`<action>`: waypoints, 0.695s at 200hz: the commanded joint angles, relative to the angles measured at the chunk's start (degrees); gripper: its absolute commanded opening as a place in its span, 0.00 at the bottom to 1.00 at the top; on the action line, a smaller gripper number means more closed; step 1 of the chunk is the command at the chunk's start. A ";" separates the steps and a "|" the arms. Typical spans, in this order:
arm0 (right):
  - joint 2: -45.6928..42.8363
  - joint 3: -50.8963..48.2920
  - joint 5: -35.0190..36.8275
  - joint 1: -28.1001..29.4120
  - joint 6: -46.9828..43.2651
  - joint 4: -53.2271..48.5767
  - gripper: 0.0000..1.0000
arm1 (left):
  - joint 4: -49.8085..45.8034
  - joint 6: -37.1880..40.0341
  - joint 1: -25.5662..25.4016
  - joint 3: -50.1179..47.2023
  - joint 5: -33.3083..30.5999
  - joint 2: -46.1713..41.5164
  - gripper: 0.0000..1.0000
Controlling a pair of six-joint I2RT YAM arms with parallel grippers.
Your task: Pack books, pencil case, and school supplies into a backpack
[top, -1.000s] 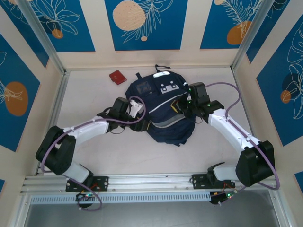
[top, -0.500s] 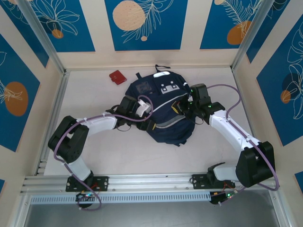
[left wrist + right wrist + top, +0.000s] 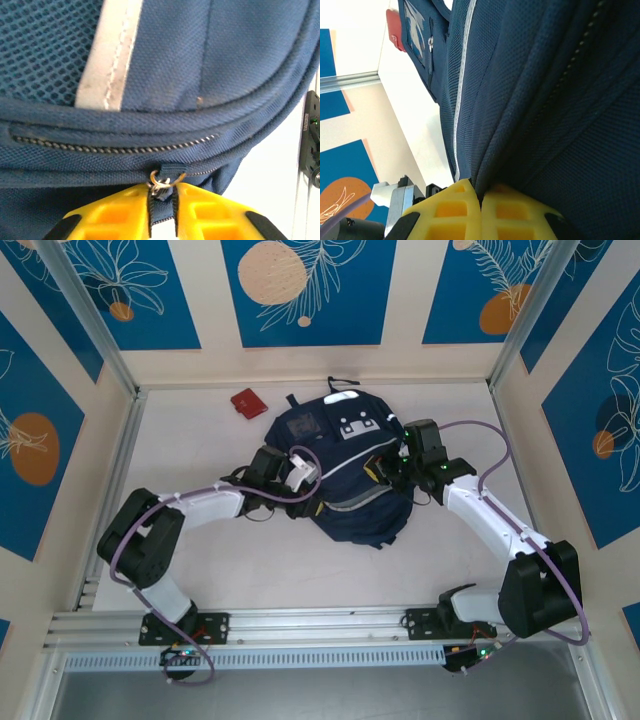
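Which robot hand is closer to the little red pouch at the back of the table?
Left. The left gripper pinches a zipper pull on the backpack's left side, the side facing the red pouch. The right gripper grips the backpack's opposite side, farther off.

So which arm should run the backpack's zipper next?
Left. The left gripper is shut on the zipper pull of the backpack, ready to drag it along the track. The right gripper pinches a fabric fold on the other side, better suited to bracing.
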 commanded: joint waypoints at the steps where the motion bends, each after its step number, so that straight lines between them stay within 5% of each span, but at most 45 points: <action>1: -1.60 -0.38 -1.30 0.10 0.11 1.48 0.00 | 3.09 0.38 -0.22 -1.26 2.06 -2.33 0.11; 31: -1.56 -0.81 -1.40 0.57 -0.13 0.90 0.03 | 3.97 -0.42 -0.20 -1.98 0.05 -3.11 0.00; 71: -1.90 -3.11 0.26 4.33 0.73 0.20 0.36 | 6.49 -3.26 -0.34 -3.53 -0.83 -4.04 0.00; 139: 0.38 -7.29 1.36 9.79 8.07 7.96 0.38 | 10.40 -5.83 -0.39 -5.63 -1.36 -4.19 0.00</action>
